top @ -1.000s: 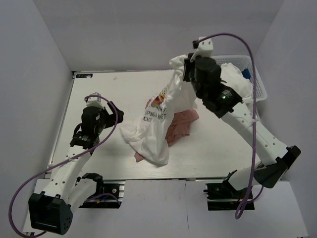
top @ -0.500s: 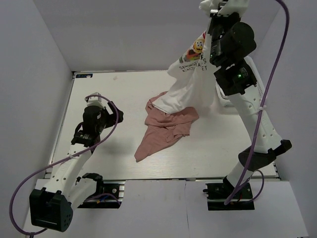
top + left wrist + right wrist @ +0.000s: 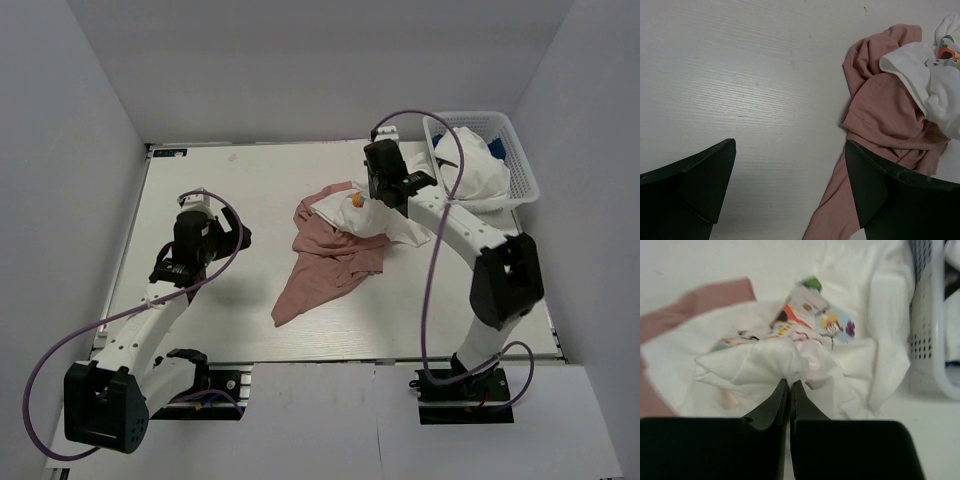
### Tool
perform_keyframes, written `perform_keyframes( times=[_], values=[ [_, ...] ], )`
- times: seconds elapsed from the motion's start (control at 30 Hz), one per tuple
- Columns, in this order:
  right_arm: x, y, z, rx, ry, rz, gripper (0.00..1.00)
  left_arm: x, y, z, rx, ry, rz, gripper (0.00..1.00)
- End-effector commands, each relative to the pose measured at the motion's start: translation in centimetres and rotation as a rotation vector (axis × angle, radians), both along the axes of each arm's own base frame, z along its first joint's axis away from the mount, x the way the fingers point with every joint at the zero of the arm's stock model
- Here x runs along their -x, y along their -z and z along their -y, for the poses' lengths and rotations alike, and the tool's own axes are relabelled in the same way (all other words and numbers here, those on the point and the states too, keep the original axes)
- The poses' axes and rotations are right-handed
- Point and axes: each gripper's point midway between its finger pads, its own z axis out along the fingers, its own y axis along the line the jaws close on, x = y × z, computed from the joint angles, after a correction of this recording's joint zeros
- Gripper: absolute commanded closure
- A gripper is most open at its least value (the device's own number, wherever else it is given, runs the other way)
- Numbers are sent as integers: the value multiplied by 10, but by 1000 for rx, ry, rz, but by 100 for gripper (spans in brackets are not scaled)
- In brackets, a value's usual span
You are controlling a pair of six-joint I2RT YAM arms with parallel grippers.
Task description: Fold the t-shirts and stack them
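While nothing on the table [image 3: 230,170] is folded yet, it's separating time for this tangle.
Pink t-shirt [image 3: 325,265] sprawls crumpled mid-table; white t-shirt [image 3: 395,230] overlaps its far right edge, near the basket [image 3: 470,117]. Right gripper [image 3: 790,384] pinches a white fold; left gripper [image 3: 790,145] hangs spread wide over bare table at left. Next, I'd judge: pull white clear of pink, then lay 1 flat.

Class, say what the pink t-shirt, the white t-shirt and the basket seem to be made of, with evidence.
Pink t-shirt: soft matte cloth, possibly cotton; it lies in limp folds. White t-shirt: similar soft cloth; it bunches and creases. Basket: apparently rigid white plastic, with perforated walls.
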Motion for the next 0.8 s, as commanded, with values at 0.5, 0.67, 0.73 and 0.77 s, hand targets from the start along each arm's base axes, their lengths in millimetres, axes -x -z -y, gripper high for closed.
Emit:
perform_keyframes(
  times=[0.5, 0.67, 0.73, 0.77],
  values=[
    [-7, 135, 86, -131, 395, -367, 10, -13, -4, 6, -2, 20, 8, 0],
    [-23, 170, 79, -170, 384, -436, 10, -14, -2, 6, -4, 20, -4, 0],
    [-27, 186, 79, -162, 401, -461, 10, -12, 0, 5, -6, 20, -14, 0],
    [-29, 189, 79, -172, 410, -459, 10, -13, 0, 4, -11, 12, -14, 0]
  ],
)
